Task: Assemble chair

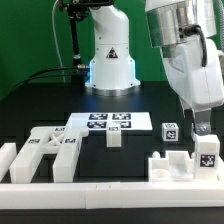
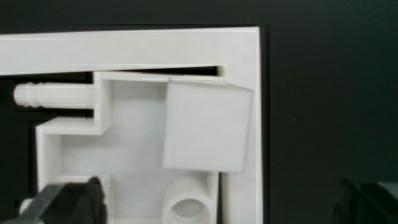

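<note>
Black table (image 1: 40,110), loose white chair parts strung along its near side.

- At the exterior view's left, an X-shaped piece (image 1: 50,150) lies flat, with a chunky block (image 1: 8,160) beside it at the picture's edge
- In the middle the marker board (image 1: 110,122) lies flat, and a small cube (image 1: 115,138) stands just in front of it
- Towards the exterior view's right a tagged cube (image 1: 168,130) stands alone
- Nearer the camera a notched slab (image 1: 172,166) sits against the long border rail (image 1: 100,190), which runs along the whole front
- Robot base (image 1: 110,55) is at the back, well apart from the parts

Gripper (image 1: 201,127) hangs at the exterior view's far right, pointing down, directly over a tagged block (image 1: 207,151). Its tips are just above the block's top; whether they touch it I cannot tell. The tagged cube is near, to the exterior view's left of the gripper, not under it.

Wrist view: a white part (image 2: 178,120) fills most of the picture, with a round peg (image 2: 36,96) sticking out of its side and a raised slab on it. The dark fingers (image 2: 68,203) show at two corners, spread wide. A black gap lies between the far one and the part's edge, and nothing is pinched
</note>
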Robot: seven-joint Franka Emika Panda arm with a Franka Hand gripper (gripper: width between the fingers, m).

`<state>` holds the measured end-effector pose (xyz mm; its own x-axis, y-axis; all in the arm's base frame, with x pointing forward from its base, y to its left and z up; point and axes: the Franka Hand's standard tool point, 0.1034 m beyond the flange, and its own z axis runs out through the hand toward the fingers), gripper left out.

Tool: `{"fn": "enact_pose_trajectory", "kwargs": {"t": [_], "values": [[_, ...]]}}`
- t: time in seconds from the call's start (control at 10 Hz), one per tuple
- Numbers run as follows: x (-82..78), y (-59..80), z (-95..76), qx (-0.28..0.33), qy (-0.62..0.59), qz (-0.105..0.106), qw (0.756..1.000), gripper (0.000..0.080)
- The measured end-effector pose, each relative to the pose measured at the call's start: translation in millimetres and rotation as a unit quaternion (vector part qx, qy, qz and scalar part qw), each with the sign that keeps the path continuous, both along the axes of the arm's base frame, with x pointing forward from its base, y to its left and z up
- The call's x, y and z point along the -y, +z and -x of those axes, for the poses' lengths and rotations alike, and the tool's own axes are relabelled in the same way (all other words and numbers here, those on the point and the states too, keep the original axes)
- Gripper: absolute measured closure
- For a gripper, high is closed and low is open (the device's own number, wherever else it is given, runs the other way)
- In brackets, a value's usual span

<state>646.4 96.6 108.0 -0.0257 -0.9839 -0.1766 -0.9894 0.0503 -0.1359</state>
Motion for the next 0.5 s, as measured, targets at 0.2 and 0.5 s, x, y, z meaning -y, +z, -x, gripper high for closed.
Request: {"fn": "enact_pose_trajectory", "kwargs": {"t": [0.2,0.5], "values": [[1.5,-1.2,0.9,0.002,0.011,0.002,1.0,0.0151],[36.6,-19.8,38.1,0.018,0.135,0.036,0.99,0.0151]]}}
